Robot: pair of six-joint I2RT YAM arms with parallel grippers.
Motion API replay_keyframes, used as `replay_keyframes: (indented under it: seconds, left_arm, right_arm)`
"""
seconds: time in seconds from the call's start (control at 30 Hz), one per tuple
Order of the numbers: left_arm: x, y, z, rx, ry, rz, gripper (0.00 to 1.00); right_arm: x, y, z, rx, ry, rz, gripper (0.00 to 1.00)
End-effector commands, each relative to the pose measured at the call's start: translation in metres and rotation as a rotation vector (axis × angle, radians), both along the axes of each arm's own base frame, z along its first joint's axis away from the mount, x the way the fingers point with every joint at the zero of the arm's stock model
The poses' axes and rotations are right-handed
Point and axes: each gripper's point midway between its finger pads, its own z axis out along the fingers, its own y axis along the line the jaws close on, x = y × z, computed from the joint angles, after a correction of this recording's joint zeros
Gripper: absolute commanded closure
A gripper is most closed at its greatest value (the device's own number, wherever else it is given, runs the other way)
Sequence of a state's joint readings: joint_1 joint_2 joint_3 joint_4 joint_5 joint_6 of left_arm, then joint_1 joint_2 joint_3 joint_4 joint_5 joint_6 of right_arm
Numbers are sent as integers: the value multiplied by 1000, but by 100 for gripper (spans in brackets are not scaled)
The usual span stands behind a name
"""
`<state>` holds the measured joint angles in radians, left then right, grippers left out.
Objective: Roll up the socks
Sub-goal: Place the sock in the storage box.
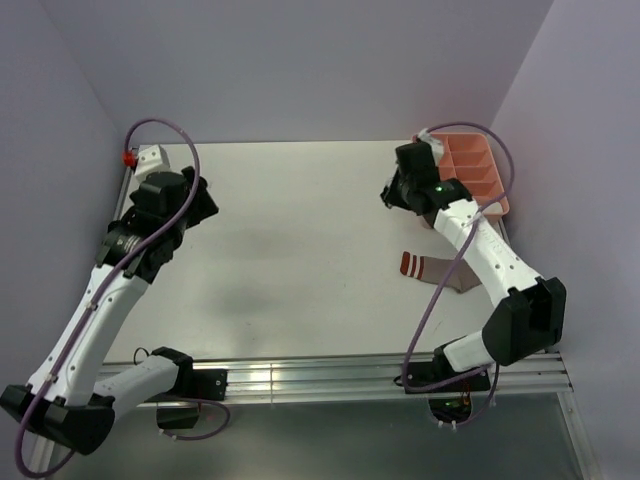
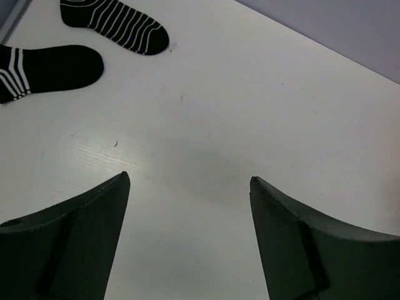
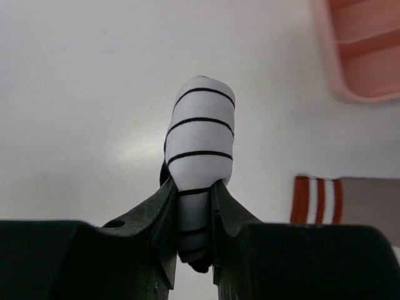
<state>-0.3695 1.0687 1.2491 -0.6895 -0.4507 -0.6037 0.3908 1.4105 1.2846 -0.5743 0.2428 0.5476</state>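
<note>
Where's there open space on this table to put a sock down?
The table's middle, between the arms, is the widest bare stretch. The right side is crowded: pink tray at the far corner, taupe sock near the arm, the right gripper holding a rolled sock. Two black striped socks lie beyond the open left gripper.

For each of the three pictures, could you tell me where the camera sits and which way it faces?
Top external: fixed above and behind the bases, looking down on the table; the left arm and right arm show.
Left wrist: on the left arm, looking past its open jaws at the table and two black striped socks.
Right wrist: on the right arm, looking past its jaws, shut on a rolled white striped sock.
Shared: top external and right wrist both show the taupe sock and the pink tray.
</note>
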Motion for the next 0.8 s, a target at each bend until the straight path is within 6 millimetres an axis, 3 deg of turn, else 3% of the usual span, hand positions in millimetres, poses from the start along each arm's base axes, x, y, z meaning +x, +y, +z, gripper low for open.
replay_keyframes:
  seconds: [0.0,0.07,0.17,0.33,0.57,0.77]
  left_arm:
    - [-18,21,-7,52,-33,47,17]
    - [-29,27,-5,44,-60,57,17]
    - [-41,33,-14,44,-77,61,17]
    - [-50,33,-36,24,-58,57,15]
    - [-52,26,-45,-3,-47,25,15]
    - [-53,27,-45,-2,-49,28,15]
  right_arm:
    - [-2,-48,-18,3,141,-176,100]
    - [4,-76,-31,4,186,-266,100]
    - [9,-102,-49,36,248,-356,100]
    - [18,-132,-74,60,336,-469,100]
    - [42,-150,-70,147,327,-534,100]
    - [44,-171,-68,136,340,-612,100]
